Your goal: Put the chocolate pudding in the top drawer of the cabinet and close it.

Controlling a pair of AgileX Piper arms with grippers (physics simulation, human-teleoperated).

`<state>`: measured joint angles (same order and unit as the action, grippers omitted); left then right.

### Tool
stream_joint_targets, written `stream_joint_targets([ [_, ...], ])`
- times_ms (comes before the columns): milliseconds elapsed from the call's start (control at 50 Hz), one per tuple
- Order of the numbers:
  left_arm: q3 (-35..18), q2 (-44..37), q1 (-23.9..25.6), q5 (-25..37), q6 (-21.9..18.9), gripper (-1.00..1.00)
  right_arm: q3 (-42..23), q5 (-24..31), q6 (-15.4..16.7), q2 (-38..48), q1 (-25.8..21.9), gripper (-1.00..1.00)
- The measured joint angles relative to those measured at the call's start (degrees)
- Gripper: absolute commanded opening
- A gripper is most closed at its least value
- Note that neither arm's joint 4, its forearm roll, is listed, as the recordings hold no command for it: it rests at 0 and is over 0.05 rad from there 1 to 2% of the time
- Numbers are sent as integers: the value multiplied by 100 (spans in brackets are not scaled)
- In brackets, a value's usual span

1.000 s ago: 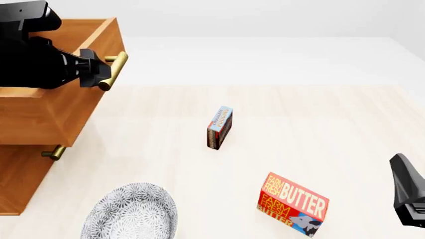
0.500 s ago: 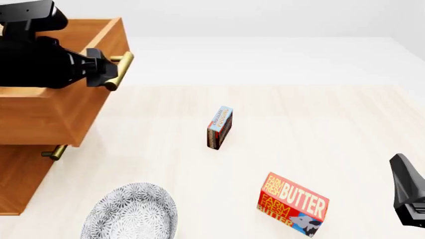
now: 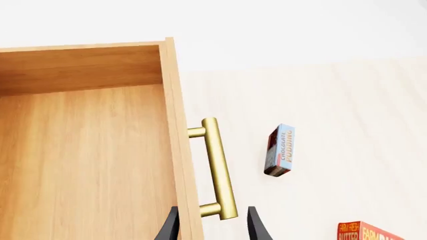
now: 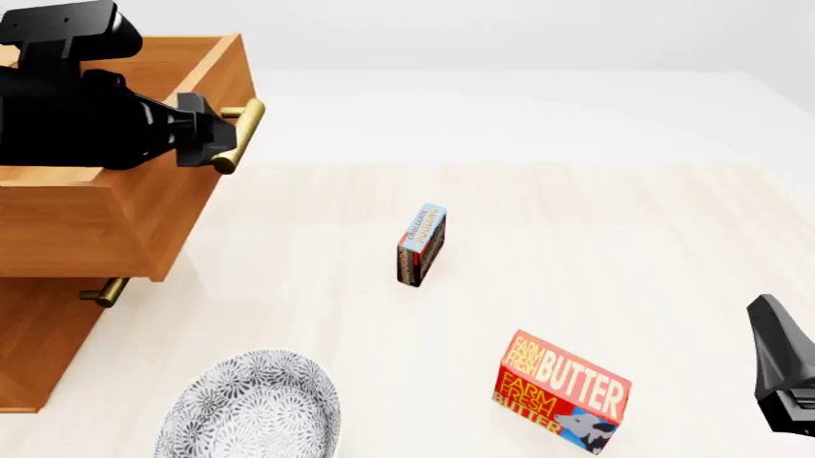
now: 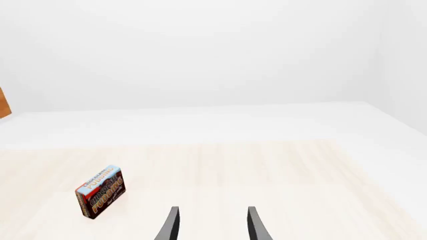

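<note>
The chocolate pudding (image 4: 421, 245) is a small blue and red box standing on edge mid-table, also in the left wrist view (image 3: 279, 150) and the right wrist view (image 5: 100, 192). The cabinet (image 4: 36, 348) stands at the left. Its top drawer (image 4: 114, 215) is pulled out and its inside (image 3: 87, 165) is bare wood. My left gripper (image 4: 210, 134) is at the drawer's brass handle (image 3: 218, 167). Its fingers (image 3: 256, 228) stand wide apart, either side of the handle's end and the drawer front. My right gripper (image 5: 213, 227) is open at the right edge (image 4: 780, 367), holding nothing.
A red-orange butter box (image 4: 562, 391) lies at the front, right of centre, and its corner shows in the left wrist view (image 3: 367, 231). A patterned grey plate (image 4: 252, 408) sits at the front left. The lower drawer's handle (image 4: 102, 291) sticks out below the open drawer.
The top drawer has slid a little farther out, toward the right, and my left gripper has moved with its handle. The pudding, butter box and right gripper have stayed put.
</note>
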<state>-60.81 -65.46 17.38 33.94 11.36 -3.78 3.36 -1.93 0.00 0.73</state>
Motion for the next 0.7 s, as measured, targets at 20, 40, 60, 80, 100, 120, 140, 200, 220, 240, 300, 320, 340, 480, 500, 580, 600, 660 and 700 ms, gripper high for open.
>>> stream_joint_targets([
  [20,-1,-1,5,1,7,100,0,0,0,0,0,100],
  [40,-2,-2,10,1,14,100,0,0,0,0,0,100],
  [60,-3,-3,16,2,21,100,0,0,0,0,0,100],
  [80,-5,-5,23,3,29,100,0,0,0,0,0,100],
  [100,-6,-7,30,5,36,100,0,0,0,0,0,100],
  [120,-8,-8,37,6,43,100,0,0,0,0,0,100],
  [140,-9,-10,44,6,48,100,0,0,0,0,0,100],
  [200,-12,-16,67,3,63,100,0,0,0,0,0,100],
  [220,-14,-18,77,2,68,100,0,0,0,0,0,100],
  [240,-15,-21,89,-1,72,100,0,0,0,0,0,100],
  [300,-18,-29,125,-13,83,100,0,0,0,0,0,100],
  [320,-19,-32,139,-18,90,100,0,0,0,0,0,100],
  [340,-21,-36,152,-23,93,100,0,0,-1,0,0,100],
  [480,-28,-61,249,-67,110,100,0,0,0,0,0,100],
  [500,-26,-60,250,-70,114,100,0,0,0,0,0,100],
  [580,-12,-52,254,-96,134,100,0,0,0,0,0,100],
  [600,-6,-48,255,-108,139,100,0,0,0,0,0,100],
  [660,7,-42,262,-135,167,100,0,0,0,0,0,100],
  [700,12,-39,260,-145,187,100,0,0,0,0,0,100],
])
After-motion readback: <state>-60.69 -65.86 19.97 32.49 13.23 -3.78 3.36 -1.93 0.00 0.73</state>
